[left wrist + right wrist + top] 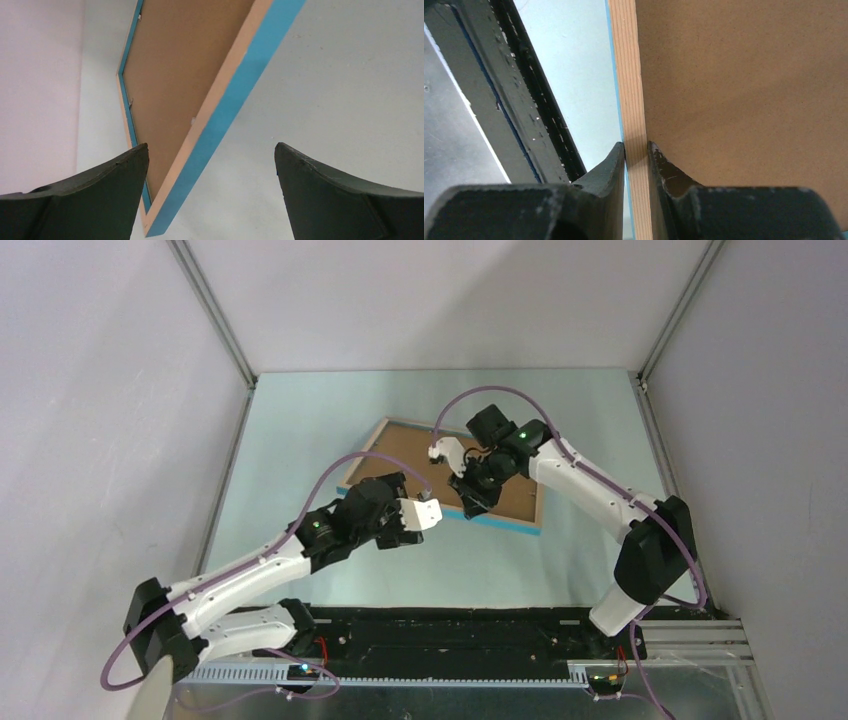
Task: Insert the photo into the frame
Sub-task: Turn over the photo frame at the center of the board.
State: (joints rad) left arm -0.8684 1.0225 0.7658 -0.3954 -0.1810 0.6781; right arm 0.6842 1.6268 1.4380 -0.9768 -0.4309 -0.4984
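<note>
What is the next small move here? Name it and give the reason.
Probably ease the left claw forward onto the blue edge of the frame: it hangs open, off the frame, while the right claw pinches the wooden rail. The brown backing board sits in the frame.

The frame is at the middle of the table, turned at an angle to its edges, with the pale bare-wood face up. Bright blue shows along its outer edges. It is a thin, large rectangle with narrow rails. A plain brown board fills the opening and sits just below the level of the wooden rim. The right gripper pinches the near rail, one finger on the blue outer edge and one on the inner side. Whether that rail is raised off the table cannot be told.
</note>
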